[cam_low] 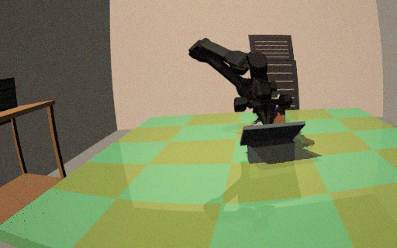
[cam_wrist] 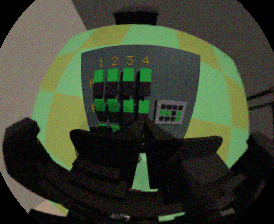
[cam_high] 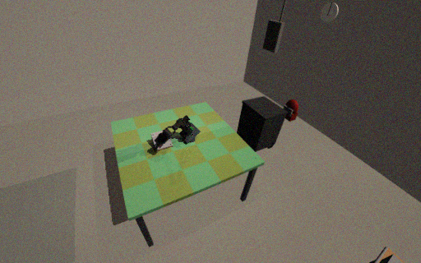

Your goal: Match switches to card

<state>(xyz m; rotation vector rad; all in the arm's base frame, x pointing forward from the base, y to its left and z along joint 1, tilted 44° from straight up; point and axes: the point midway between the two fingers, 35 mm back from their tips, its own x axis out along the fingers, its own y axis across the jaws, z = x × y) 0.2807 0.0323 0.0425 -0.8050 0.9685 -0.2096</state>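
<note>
The grey panel carries switches in columns 1 to 4. In the wrist view, the far-row switch in column 4 and its neighbours show green far halves and dark near halves. Green halves of the middle row also show. The nearest row is mostly hidden by the fingers; which halves stand raised is hard to tell. The small card shows a dark far row; its other rows mix green and dark. My gripper is shut and empty, its tips over the nearer part of column 4, contact unclear.
The panel sits on a checkered table. A pale base plate lies under the arm. A black cabinet stands beyond the table edge. A wooden shelf stands left in the exterior view.
</note>
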